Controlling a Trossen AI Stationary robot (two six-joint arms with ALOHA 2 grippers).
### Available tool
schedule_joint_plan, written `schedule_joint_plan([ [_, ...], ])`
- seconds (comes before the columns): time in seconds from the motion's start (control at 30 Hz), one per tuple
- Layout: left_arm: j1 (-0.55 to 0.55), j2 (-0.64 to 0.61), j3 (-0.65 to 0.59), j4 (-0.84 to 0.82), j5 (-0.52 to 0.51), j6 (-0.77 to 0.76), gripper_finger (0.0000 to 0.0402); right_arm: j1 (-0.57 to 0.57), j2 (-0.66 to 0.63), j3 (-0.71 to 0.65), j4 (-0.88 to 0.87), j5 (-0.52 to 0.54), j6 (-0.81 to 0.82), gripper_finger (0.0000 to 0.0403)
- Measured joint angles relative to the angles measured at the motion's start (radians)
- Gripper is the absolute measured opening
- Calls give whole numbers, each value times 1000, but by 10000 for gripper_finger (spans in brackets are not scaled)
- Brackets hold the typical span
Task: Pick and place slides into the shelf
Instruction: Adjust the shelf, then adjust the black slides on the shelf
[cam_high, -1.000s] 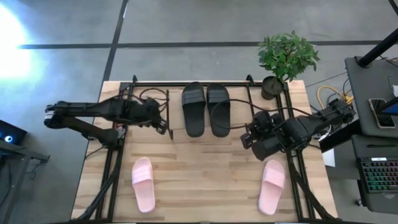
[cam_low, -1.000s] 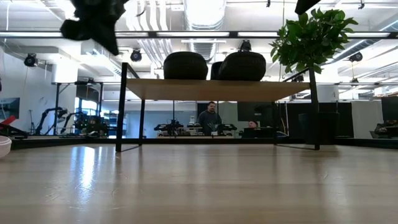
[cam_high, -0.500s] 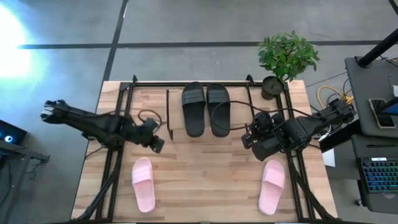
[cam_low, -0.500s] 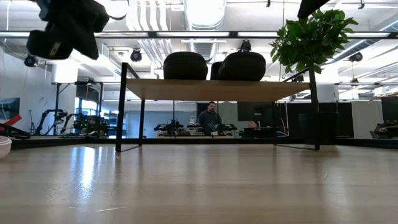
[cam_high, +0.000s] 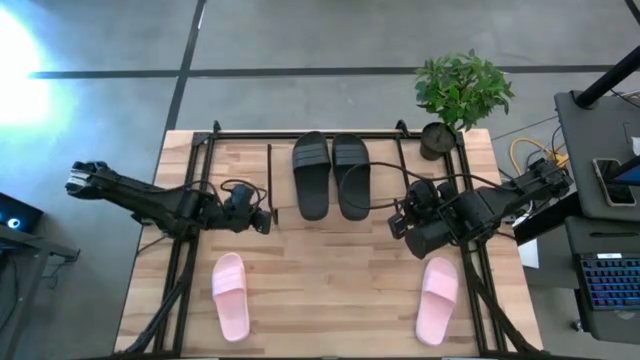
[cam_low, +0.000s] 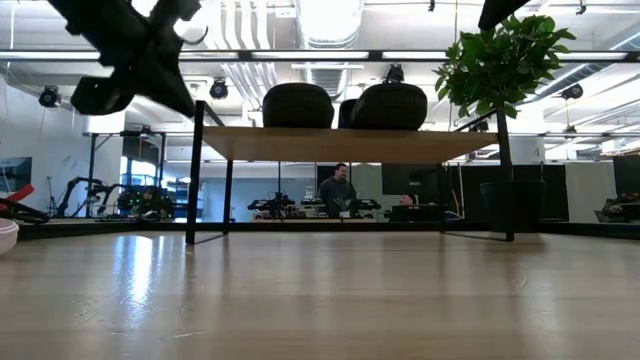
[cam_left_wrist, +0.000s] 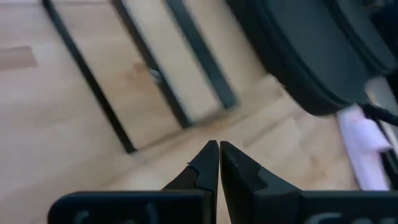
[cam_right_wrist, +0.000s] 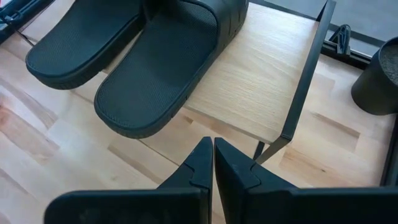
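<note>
Both black slides (cam_high: 311, 176) (cam_high: 352, 176) lie side by side, soles down, on the shelf's (cam_high: 385, 165) light board at the table's far middle. In the low view the black slides (cam_low: 298, 105) (cam_low: 390, 105) sit on top of the shelf (cam_low: 340, 143). One pink slide (cam_high: 231, 295) lies flat near the table's near left, the other (cam_high: 437, 298) near its near right. My left gripper (cam_high: 263, 221) hovers shut over the table, left of the shelf and beyond the left pink slide. My right gripper (cam_high: 396, 222) waits shut to the right of the shelf (cam_right_wrist: 261, 81).
A potted plant (cam_high: 460, 95) stands at the table's far right corner, just right of the shelf. Black frame rails (cam_high: 180, 270) run along the table's left and right sides. Bare wood (cam_high: 330, 280) lies between the two pink slides. People sit in the room beyond the table (cam_low: 338, 190).
My left gripper has drawn back from the shelf's left side toward the table's near edge and come lower, then edged slightly back to the right, turning as it went. The slides and the right arm have kept still.
</note>
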Motion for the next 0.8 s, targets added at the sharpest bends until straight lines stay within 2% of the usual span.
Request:
schedule_joint_plan([
  [0.4,122,-8,-34,61,8,105,1,0,0,0,-6,0,0,9],
  [0.5,133,-31,-33,60,44,122,1,0,0,0,-15,0,15,9],
  [0.6,123,-78,-15,50,129,125,1,0,0,0,-46,-1,47,9],
  [0.7,82,-134,21,53,159,125,1,-5,0,0,-100,-47,119,9],
  [0.8,56,-179,78,68,120,128,1,-51,-1,0,-108,-150,126,9],
])
